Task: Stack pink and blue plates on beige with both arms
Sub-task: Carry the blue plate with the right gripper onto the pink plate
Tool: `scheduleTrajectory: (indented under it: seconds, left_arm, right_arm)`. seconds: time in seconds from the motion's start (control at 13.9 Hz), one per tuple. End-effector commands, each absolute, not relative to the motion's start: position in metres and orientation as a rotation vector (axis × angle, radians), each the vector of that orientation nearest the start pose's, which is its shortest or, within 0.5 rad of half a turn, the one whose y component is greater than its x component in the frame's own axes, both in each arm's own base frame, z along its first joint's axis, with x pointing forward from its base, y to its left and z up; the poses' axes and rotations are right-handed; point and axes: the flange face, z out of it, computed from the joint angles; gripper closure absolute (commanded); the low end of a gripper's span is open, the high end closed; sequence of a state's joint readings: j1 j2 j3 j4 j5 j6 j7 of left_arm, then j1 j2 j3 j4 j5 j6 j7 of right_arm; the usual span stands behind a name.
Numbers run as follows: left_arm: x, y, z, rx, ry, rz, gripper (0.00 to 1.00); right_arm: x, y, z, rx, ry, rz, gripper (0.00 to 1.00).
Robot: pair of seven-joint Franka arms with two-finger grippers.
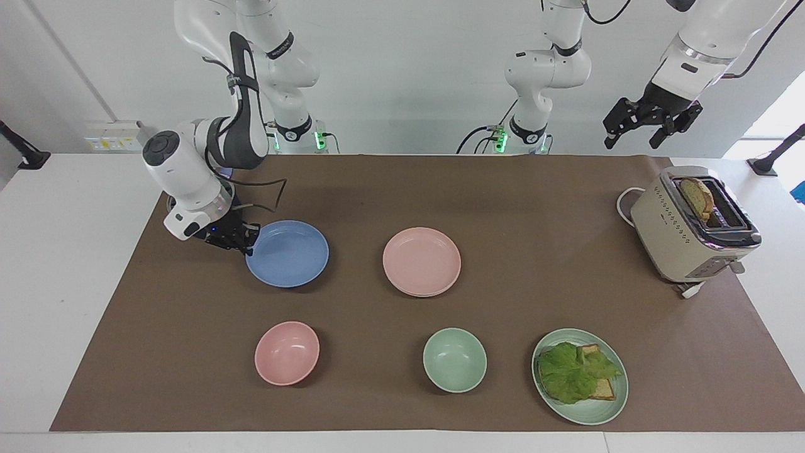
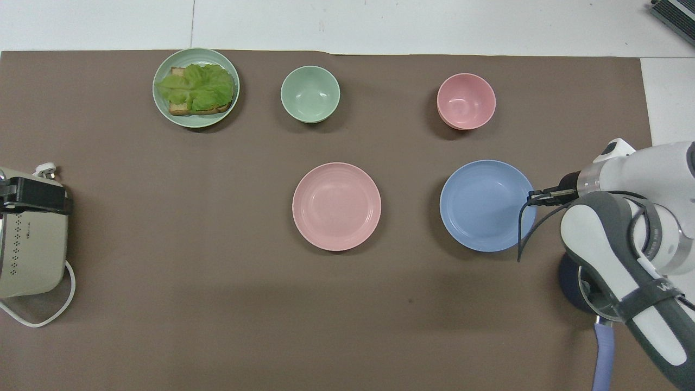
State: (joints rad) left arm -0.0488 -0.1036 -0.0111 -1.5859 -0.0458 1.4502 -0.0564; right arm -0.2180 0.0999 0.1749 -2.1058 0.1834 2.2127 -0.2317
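The blue plate (image 1: 288,253) (image 2: 486,205) hangs just above the brown mat at the right arm's end of the table. My right gripper (image 1: 246,242) (image 2: 531,198) is shut on its rim, on the side toward that end. The pink plate (image 1: 421,261) (image 2: 336,206) lies flat in the middle of the mat, beside the blue one. No beige plate is in view. My left gripper (image 1: 651,123) waits open, high in the air over the table's edge at the left arm's end, holding nothing.
A pink bowl (image 1: 287,352), a green bowl (image 1: 455,360) and a green plate (image 1: 607,406) with toast and lettuce stand in a row farthest from the robots. A cream toaster (image 1: 695,226) with a bread slice stands at the left arm's end.
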Motion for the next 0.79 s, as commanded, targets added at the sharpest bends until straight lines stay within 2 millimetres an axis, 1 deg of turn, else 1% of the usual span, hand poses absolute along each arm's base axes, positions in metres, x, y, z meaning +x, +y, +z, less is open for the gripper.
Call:
scheduleTrajectory:
  seconds: [0.0,0.14,0.22,0.29,0.43,0.5,0.57,0.65,0.72]
  left_arm:
    - [0.503,-0.033,0.667,-3.177,0.017,0.054,0.0]
    - [0.503,-0.033,0.666,-3.177,0.017,0.057,0.0]
    - [0.503,-0.033,0.666,-3.177,0.017,0.057,0.0]
    - [0.503,-0.033,0.666,-3.177,0.017,0.057,0.0]
    - [0.503,-0.033,0.666,-3.177,0.019,0.057,0.0]
    - [0.503,-0.033,0.666,-3.177,0.019,0.057,0.0]
    - [0.503,-0.033,0.666,-3.177,0.019,0.057,0.0]
    - [0.503,-0.033,0.666,-3.177,0.017,0.057,0.0]
    - [0.503,-0.033,0.666,-3.177,0.019,0.057,0.0]
  right_arm:
    - [0.569,0.009,0.398,-2.924,-0.132,-0.062,1.0]
    - [0.575,0.04,0.413,-2.919,-0.123,-0.085,1.0]
    - [0.575,0.052,0.417,-2.917,-0.121,-0.08,1.0]
    - [0.575,0.072,0.419,-2.915,-0.127,-0.08,1.0]
    - [0.575,0.116,0.425,-2.908,-0.086,-0.088,1.0]
    - [0.574,0.151,0.431,-2.902,-0.076,-0.093,1.0]
    - [0.573,0.179,0.435,-2.897,-0.045,-0.088,1.0]
    - [0.575,0.197,0.43,-2.904,-0.001,-0.072,1.0]
    - [0.572,0.218,0.424,-2.902,-0.013,-0.064,1.0]
